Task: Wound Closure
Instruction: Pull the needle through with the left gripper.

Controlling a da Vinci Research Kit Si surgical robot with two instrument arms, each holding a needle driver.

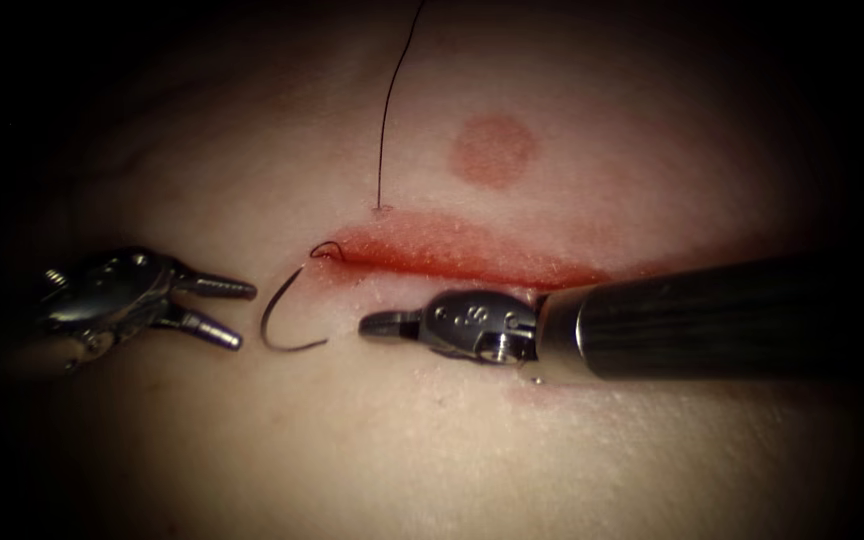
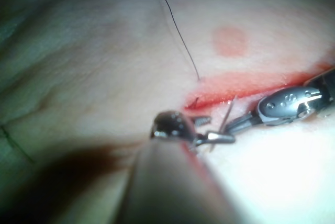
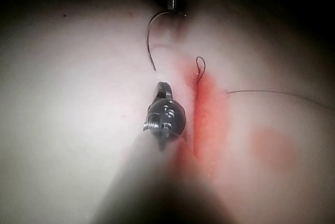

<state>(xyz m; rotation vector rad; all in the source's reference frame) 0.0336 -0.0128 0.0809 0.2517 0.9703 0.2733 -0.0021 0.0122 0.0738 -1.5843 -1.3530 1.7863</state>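
The curved needle [image 1: 282, 318] lies free on the tissue [image 1: 202, 440], on the near side of the cut [image 1: 462, 262] by its left end, held by neither tool; its thread [image 1: 389, 100] loops at that end and runs away on the far side; the left tool [image 1: 227, 312] waits just left of it, fingers apart and empty; the right tool [image 1: 377, 323] points at it from the right, fingers together on nothing; red fluid [image 1: 432, 248] lines the cut. The needle looks thin, stiff and slippery, best gripped on its body away from the tip; the tissue looks soft and yielding.
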